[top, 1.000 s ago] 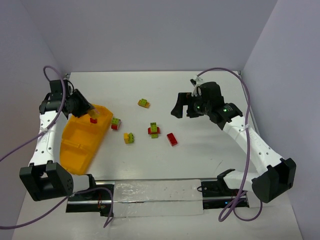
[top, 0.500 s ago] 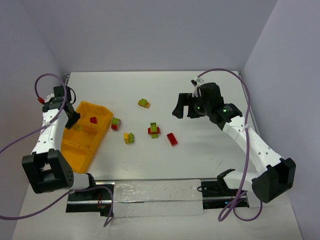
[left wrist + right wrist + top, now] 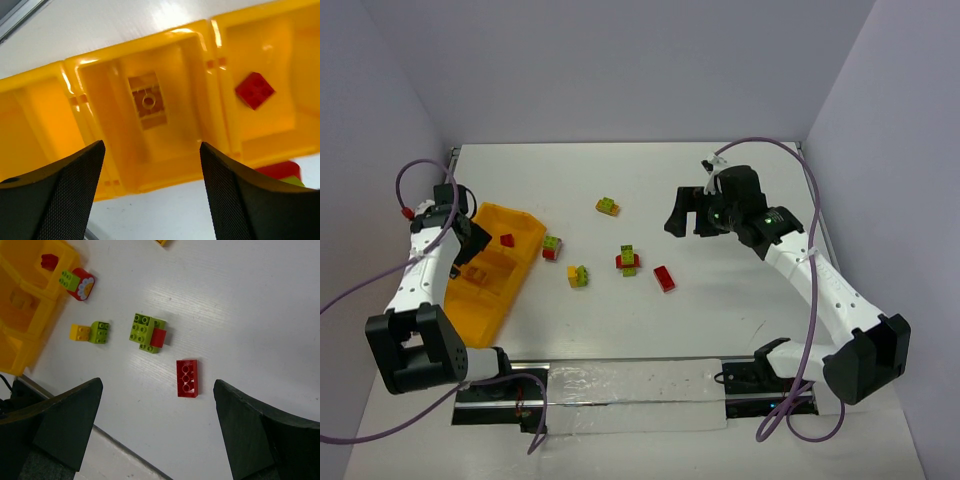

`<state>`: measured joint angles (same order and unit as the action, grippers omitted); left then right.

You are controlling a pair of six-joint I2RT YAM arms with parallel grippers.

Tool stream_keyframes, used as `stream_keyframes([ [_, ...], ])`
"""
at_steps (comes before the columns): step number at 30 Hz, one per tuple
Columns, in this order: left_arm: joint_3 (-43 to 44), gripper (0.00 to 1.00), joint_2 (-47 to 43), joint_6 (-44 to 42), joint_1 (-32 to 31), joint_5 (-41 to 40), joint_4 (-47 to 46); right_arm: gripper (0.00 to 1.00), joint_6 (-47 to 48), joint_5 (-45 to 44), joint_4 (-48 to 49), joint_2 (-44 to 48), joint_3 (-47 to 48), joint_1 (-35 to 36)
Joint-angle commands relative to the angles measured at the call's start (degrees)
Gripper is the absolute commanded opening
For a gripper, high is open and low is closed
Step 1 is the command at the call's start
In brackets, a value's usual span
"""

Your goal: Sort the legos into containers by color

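Top external view: you see the orange-yellow tray (image 3: pixel 470 310) on the left of the desk (image 3: pixel 740 170), with the left hand (image 3: pixel 460 238) above it.
Left hand: its fingers are spread wide and hold nothing.
Middle box: a yellow brick (image 3: pixel 148 101) lies upside down inside, under that hand.
Far box: a small red brick (image 3: pixel 255 90) sits inside.
Other arm: the right hand (image 3: pixel 157 385) is spread wide and empty.
Desk: a long red brick (image 3: pixel 187 378), a green-and-red clump (image 3: pixel 148 333) and a yellow-and-green clump (image 3: pixel 90 332) lie loose. A flower clump (image 3: pixel 77 282) lies just beside the tray.
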<state>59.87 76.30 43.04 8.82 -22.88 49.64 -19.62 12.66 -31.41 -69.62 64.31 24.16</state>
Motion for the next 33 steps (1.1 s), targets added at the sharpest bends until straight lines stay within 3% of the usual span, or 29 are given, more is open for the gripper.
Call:
stream_keyframes([
  [1,3.6,0.81,-4.3,-5.5,-5.9,2.7,-3.0,1.0,-0.5,0.3,0.9,-0.3,-0.3,-0.3],
  [6,6.3,0.8,-2.6,-8.0,-21.5,3.5,-2.4,0.99,-1.5,0.8,1.8,-0.4,-0.7,-0.3],
  [11,3.7,0.79,-3.7,-9.5,-29.1,15.0,-6.8,1.0,-1.6,0.5,1.6,0.1,-1.3,-0.3],
  [18,1.0,0.78,-1.8,-7.9,-38.8,17.2,-6.7,1.0,-2.0,1.2,1.8,-0.4,-1.4,-0.2],
  [22,0.4,0.77,-0.9,-7.1,-41.8,15.6,-6.2,1.0,-2.2,1.7,1.9,-0.9,-0.8,-0.2],
  [33,-4.0,0.73,2.1,-10.0,-42.1,16.1,-8.9,1.0,-2.5,2.9,2.1,-2.0,-0.1,-0.2],
])
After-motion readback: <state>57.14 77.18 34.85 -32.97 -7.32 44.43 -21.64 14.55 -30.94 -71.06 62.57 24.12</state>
